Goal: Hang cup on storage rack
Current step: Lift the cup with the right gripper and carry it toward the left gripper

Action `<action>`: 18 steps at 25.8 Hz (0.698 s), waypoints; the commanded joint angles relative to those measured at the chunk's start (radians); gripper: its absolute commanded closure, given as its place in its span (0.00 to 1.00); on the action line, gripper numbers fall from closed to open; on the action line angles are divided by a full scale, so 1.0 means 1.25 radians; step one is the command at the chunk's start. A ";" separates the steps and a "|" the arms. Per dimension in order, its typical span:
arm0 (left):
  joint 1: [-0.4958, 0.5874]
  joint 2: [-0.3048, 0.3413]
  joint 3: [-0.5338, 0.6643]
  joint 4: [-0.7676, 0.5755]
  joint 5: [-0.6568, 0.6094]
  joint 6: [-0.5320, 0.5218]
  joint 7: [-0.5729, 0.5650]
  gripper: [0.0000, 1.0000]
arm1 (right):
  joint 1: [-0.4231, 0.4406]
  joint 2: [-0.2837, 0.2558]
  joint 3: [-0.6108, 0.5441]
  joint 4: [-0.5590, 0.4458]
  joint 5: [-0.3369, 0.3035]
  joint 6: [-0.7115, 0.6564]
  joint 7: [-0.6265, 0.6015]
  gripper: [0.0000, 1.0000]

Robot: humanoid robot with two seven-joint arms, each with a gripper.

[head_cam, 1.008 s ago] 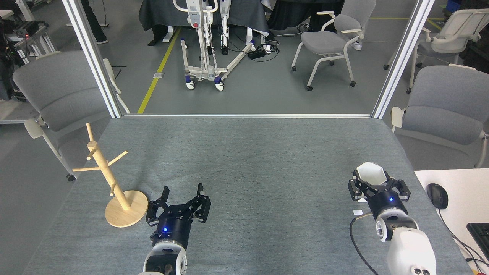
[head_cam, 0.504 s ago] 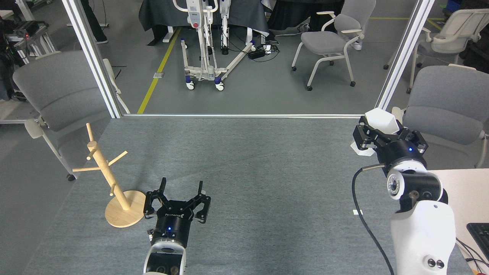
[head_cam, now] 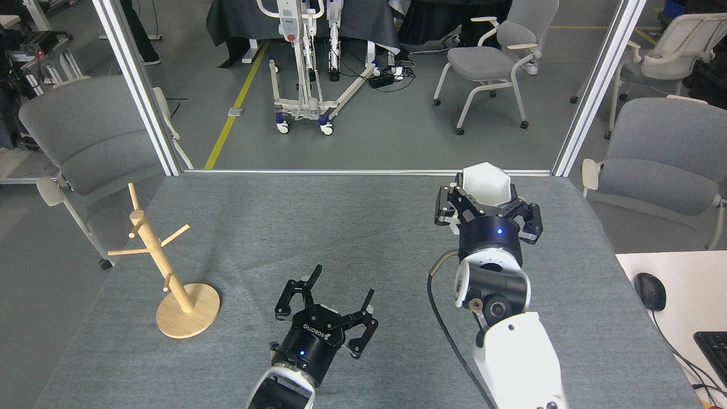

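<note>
Right gripper (head_cam: 487, 200) in upper right-center of frame, fingers pinching the white cup (head_cam: 485, 183), held raised above the grey table (head_cam: 363, 227). Left gripper (head_cam: 339, 295) at lower center, fingers spread, nothing in it. Wooden storage rack (head_cam: 164, 267) stands upright at lower left on the table, well apart from the cup.

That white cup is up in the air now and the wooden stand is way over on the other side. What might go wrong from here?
The right gripper holds the cup by its smooth faceted sides, so it might slip on the way across. The storage rack stands near the table's left edge; a bump from the cup could tip it or push it off. The open left gripper sits between cup and rack, so the arms might collide.
</note>
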 commanded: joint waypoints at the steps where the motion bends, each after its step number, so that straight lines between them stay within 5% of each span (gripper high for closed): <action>1: -0.076 -0.003 -0.022 0.029 -0.001 -0.045 -0.038 0.01 | -0.001 0.005 0.136 0.010 0.032 0.134 0.027 0.81; 6: -0.161 -0.004 -0.022 0.107 -0.001 -0.084 -0.082 0.01 | -0.001 0.013 0.218 0.026 0.048 0.184 0.043 0.81; 18: -0.186 -0.006 -0.032 0.161 0.040 -0.165 -0.083 0.01 | -0.004 0.032 0.223 0.067 0.044 0.172 0.044 0.81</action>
